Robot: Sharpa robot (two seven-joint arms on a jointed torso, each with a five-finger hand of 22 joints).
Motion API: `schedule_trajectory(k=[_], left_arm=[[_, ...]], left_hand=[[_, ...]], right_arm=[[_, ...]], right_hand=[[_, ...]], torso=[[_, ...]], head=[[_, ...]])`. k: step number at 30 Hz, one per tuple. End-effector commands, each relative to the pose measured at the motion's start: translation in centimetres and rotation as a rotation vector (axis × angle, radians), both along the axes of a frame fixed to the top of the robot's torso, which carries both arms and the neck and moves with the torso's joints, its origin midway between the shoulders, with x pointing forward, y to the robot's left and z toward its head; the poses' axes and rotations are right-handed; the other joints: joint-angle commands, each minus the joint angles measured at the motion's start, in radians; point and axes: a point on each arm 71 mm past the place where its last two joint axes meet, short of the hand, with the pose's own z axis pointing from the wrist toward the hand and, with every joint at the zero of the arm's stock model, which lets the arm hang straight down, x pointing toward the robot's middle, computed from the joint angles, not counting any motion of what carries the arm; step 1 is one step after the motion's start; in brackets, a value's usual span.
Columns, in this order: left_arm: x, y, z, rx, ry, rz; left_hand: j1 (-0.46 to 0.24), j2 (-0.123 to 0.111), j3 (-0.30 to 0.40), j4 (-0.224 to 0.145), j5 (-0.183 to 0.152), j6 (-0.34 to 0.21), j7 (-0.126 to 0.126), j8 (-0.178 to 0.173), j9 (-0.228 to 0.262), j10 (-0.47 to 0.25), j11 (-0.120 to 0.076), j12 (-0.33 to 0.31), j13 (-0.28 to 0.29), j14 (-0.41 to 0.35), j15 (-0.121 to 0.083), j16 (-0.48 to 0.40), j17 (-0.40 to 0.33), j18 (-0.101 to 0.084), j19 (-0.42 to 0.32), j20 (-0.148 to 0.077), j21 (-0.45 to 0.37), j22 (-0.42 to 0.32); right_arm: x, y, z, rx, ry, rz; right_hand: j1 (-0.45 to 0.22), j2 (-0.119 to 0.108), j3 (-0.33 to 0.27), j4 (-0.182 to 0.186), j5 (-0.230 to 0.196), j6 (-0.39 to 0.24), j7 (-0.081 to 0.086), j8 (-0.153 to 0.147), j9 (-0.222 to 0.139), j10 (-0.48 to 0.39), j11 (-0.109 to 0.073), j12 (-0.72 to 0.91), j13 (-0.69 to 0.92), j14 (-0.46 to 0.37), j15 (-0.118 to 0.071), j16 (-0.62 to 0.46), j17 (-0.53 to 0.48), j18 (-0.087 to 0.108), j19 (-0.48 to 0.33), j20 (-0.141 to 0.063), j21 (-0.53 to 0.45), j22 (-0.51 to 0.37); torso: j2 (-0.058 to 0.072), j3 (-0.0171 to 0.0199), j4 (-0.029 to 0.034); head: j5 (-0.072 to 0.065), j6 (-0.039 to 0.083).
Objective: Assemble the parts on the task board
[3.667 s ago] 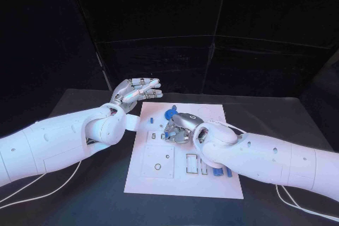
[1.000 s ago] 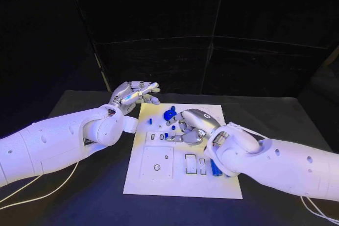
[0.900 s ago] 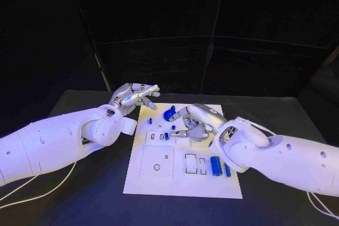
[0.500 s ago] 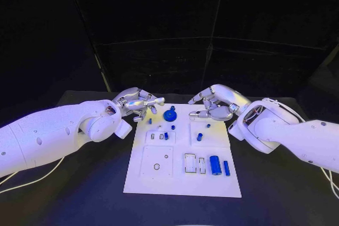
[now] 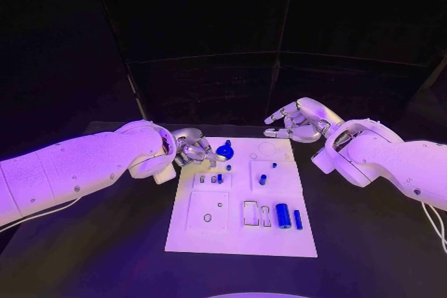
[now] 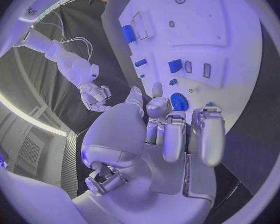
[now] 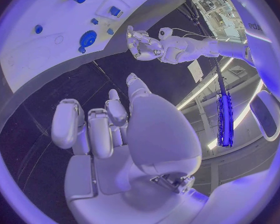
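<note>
blue disc part (image 5: 223, 150) just beside left hand (image 5: 193, 147) fingers (image 5: 207, 154)

Both arms are smooth, glossy white shells, thick and rounded, with small dark screw holes dotting their casings. The left hand (image 5: 193, 146) and the right hand (image 5: 296, 120) are silver metal with pale, padded fingers. Thin white cables trail beside each arm.

task board (image 5: 280, 236): white | parts (image 5: 283, 216): blue | table (image 5: 373, 246): black
</note>
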Motion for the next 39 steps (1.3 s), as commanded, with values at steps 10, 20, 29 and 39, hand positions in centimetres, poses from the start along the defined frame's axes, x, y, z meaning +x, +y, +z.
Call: schedule_trajectory(k=[10,20,29,39], left_arm=[[0.9,-2.1,-1.0,0.349,0.0,-0.025],[1.2,-3.5,-1.3,0.402,0.021,-0.028],[1.3,-4.1,-1.4,0.425,0.038,-0.045],[1.4,-4.5,-1.5,0.436,0.049,-0.06]], left_hand=[[-0.005,0.016,-0.035,0.001,0.002,-0.066,0.002,0.084,0.078,-0.013,0.001,0.05,0.055,0.106,-0.004,0.003,0.263,-0.012,0.068,-0.005,0.01,0.13],[-0.013,0.015,-0.041,0.003,0.001,-0.079,0.0,0.105,0.098,-0.015,0.002,0.055,0.061,0.106,-0.003,0.003,0.263,-0.012,0.068,-0.005,0.012,0.134],[-0.016,0.015,-0.043,0.005,0.001,-0.082,0.0,0.113,0.105,-0.013,0.001,0.059,0.066,0.106,-0.003,0.003,0.263,-0.013,0.069,-0.005,0.014,0.138],[-0.017,0.015,-0.044,0.005,0.001,-0.083,-0.001,0.116,0.108,-0.011,0.001,0.062,0.069,0.106,-0.004,0.003,0.263,-0.013,0.07,-0.005,0.016,0.141]], right_arm=[[0.9,-0.4,-0.2,0.02,0.042,-0.034],[1.0,-0.1,-0.3,0.02,0.045,-0.037],[1.2,0.0,-0.4,0.017,0.051,-0.037],[1.3,0.2,-0.5,0.015,0.055,-0.034]], right_hand=[[-0.01,0.012,-0.021,0.007,0.03,0.006,0.0,0.007,-0.003,0.005,-0.002,-0.001,-0.003,0.055,-0.007,-0.007,0.052,0.011,-0.002,-0.005,-0.007,-0.003],[-0.013,0.014,-0.031,0.012,0.05,0.005,0.0,0.008,-0.003,0.004,-0.002,-0.002,-0.005,0.055,-0.007,-0.008,0.051,0.011,-0.001,-0.006,-0.008,-0.003],[-0.015,0.015,-0.035,0.014,0.056,0.006,0.0,0.009,-0.003,0.005,-0.002,-0.001,-0.006,0.055,-0.008,-0.008,0.052,0.011,-0.001,-0.006,-0.008,-0.003],[-0.016,0.016,-0.036,0.015,0.058,0.006,-0.001,0.01,-0.003,0.005,-0.002,-0.001,-0.005,0.055,-0.008,-0.008,0.052,0.011,-0.002,-0.006,-0.009,-0.004]], torso=[[-0.004,0.0018,-0.0009],[-0.003,0.0005,0.0003],[-0.003,-0.0001,-0.0001],[-0.003,0.0003,0.0008]], head=[[0.005,-0.004],[0.005,-0.01],[0.005,-0.016],[0.006,-0.021]])
